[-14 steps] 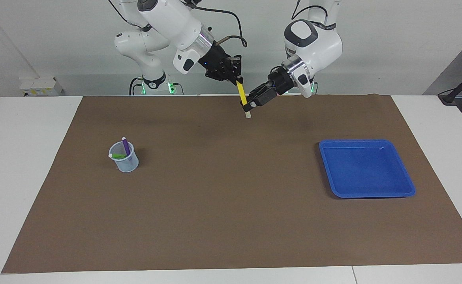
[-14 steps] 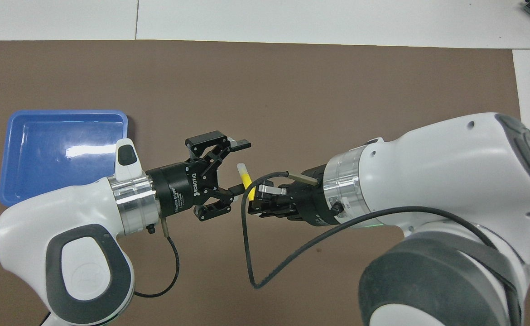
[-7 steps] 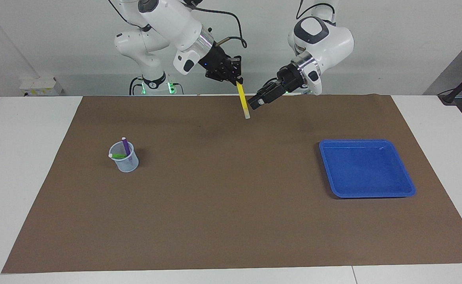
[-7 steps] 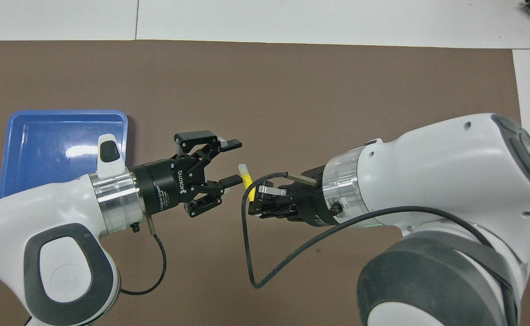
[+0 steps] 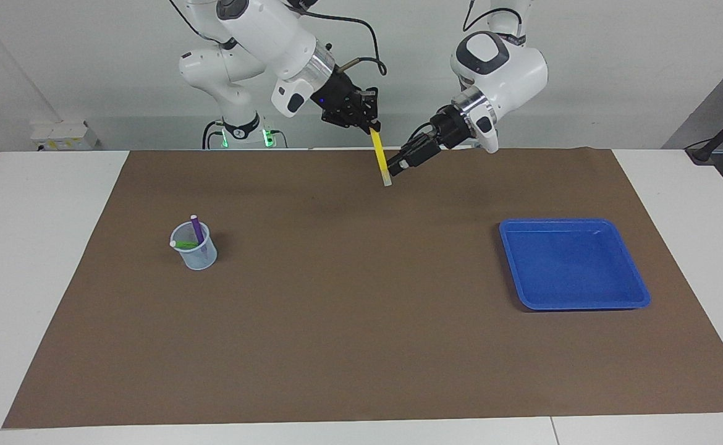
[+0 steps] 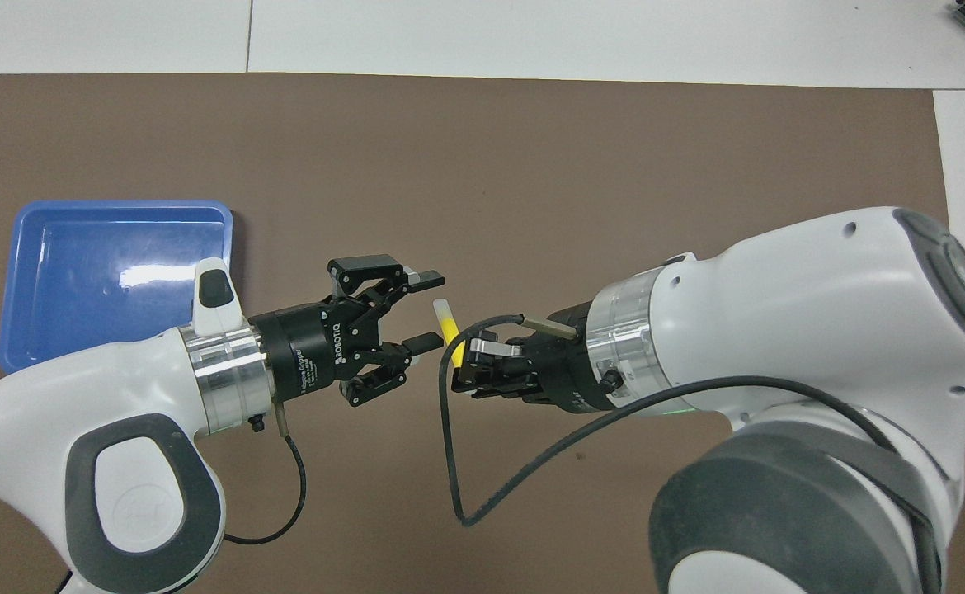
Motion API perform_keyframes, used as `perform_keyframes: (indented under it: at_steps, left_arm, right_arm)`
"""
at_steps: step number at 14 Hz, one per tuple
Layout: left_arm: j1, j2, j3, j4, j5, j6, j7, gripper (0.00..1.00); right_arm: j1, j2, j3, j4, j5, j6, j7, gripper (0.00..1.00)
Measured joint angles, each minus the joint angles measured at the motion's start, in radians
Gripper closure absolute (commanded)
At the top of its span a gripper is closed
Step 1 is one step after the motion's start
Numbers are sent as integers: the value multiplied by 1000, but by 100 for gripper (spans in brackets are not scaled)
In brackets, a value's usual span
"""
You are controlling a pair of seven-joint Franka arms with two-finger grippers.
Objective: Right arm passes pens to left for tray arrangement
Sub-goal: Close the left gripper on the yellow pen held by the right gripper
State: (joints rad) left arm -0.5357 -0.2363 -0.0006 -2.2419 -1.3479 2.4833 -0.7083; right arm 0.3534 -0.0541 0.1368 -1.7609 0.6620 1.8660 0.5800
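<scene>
I see the cup (image 5: 194, 246) with two pens (image 5: 196, 229) in it toward the right arm's end of the mat (image 5: 361, 346), the tray (image 5: 636, 290) toward the left arm's end.

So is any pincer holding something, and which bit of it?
The right pincer grips the thin yellow marker pen by its top end. The left pincer is open, holding nothing.

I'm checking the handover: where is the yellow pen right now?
The yellow pen hangs tip-down from the shut right gripper, in the air above the brown mat, with the open left gripper right beside it.
</scene>
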Motion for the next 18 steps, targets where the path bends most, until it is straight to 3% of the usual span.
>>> perform_keyframes:
  at_steps: [5, 8, 10, 15, 17, 18]
  left_arm:
    - [0, -9, -10, -14, 0, 0, -2, 60]
    - [-1, -20, -18, -30, 0, 0, -3, 66]
    - [-1, -24, -18, -34, 0, 0, -5, 75]
    - [-1, -26, -23, -40, 0, 2, -9, 75]
    - [-1, -27, -34, -40, 0, 3, -17, 65]
    - [-1, -27, -41, -40, 0, 8, -21, 65]
  right_arm:
    - [0, 0, 0, 0, 0, 0, 0, 100]
    - [0, 0, 0, 0, 0, 0, 0, 100]
    - [0, 0, 0, 0, 0, 0, 0, 100]
    - [-1, 0, -2, 0, 0, -2, 0, 100]
    - [-1, 0, -1, 0, 0, -2, 0, 100]
    - [-1, 0, 0, 0, 0, -2, 0, 100]
